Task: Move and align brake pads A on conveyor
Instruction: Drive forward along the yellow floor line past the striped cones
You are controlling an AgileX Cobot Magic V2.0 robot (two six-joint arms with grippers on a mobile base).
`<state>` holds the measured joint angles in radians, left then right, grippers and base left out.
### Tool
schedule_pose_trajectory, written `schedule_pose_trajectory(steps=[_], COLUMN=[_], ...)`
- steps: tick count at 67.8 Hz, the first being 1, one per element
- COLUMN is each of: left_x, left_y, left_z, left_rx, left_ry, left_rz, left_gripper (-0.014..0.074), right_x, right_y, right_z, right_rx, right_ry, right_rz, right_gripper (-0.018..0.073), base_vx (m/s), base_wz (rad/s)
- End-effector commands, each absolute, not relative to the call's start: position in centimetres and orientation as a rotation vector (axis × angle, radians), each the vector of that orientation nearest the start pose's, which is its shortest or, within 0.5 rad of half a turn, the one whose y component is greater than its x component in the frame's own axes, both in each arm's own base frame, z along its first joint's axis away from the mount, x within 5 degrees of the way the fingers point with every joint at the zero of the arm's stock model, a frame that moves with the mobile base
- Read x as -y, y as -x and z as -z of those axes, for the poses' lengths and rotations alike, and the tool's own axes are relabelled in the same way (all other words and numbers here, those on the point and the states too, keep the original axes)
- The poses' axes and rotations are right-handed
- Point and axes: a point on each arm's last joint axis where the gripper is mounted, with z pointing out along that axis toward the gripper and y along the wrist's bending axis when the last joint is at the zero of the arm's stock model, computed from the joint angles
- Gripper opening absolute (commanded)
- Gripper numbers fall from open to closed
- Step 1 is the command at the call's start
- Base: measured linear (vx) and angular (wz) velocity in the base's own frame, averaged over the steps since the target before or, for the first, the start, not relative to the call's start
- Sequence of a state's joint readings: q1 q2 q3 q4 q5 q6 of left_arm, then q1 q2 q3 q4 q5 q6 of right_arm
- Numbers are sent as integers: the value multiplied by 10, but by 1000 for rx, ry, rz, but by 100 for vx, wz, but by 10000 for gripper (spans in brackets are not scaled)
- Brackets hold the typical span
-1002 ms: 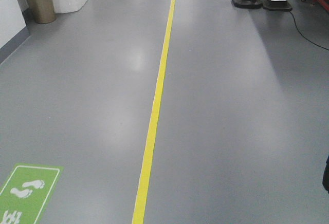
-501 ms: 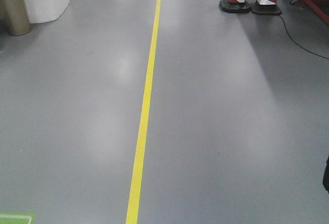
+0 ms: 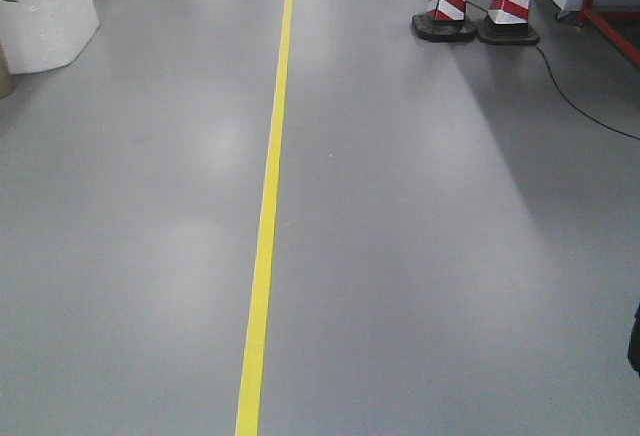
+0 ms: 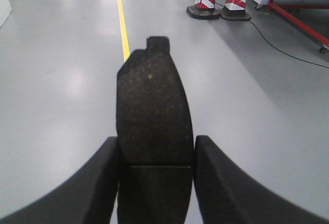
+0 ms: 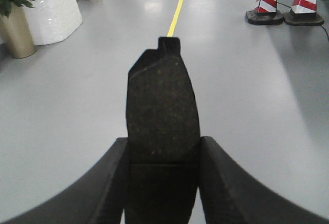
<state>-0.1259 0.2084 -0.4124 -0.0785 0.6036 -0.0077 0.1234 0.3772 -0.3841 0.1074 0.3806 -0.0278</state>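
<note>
In the left wrist view a dark-grey brake pad (image 4: pixel 154 95) with a centre groove stands lengthwise between my fingers, and my left gripper (image 4: pixel 155 139) is shut on its sides above the grey floor. The right wrist view shows the same: a second brake pad (image 5: pixel 162 95) with my right gripper (image 5: pixel 163 139) shut on it. Neither gripper shows in the front view. Of the conveyor, only red frame legs (image 3: pixel 610 31) appear at the far right, also seen from the left wrist (image 4: pixel 298 21); its belt is out of view.
A yellow floor line (image 3: pixel 265 206) runs straight ahead. Two red-and-white cones (image 3: pixel 478 1) stand ahead on the right with a black cable (image 3: pixel 580 106) trailing from them. A white column (image 3: pixel 40 16) and a gold planter (image 5: pixel 18 31) stand at the left.
The front view has advanced along the yellow line: the green footprint mark has dropped out of sight, and the cones and red frame have shifted left and come closer.
</note>
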Motion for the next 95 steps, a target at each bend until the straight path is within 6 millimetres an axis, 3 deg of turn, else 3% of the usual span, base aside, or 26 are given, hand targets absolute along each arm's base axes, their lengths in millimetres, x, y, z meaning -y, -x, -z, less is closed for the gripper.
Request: schedule_pose_trajectory(steps=[1, 95], left_x=[11, 11], left_y=[-53, -53], left_z=[-300, -300], left_rx=[-1778, -1777], left_ry=[-62, -62], left_rz=[201, 201], left_gripper=[-6, -6], right_x=[-13, -13], right_y=[-87, -88], right_z=[-300, -300], right_rx=[-1742, -1744], right_ry=[66, 66], right_rz=[-166, -165], right_gripper=[-4, -4], base_vx=[63, 65], base_wz=[-7, -2])
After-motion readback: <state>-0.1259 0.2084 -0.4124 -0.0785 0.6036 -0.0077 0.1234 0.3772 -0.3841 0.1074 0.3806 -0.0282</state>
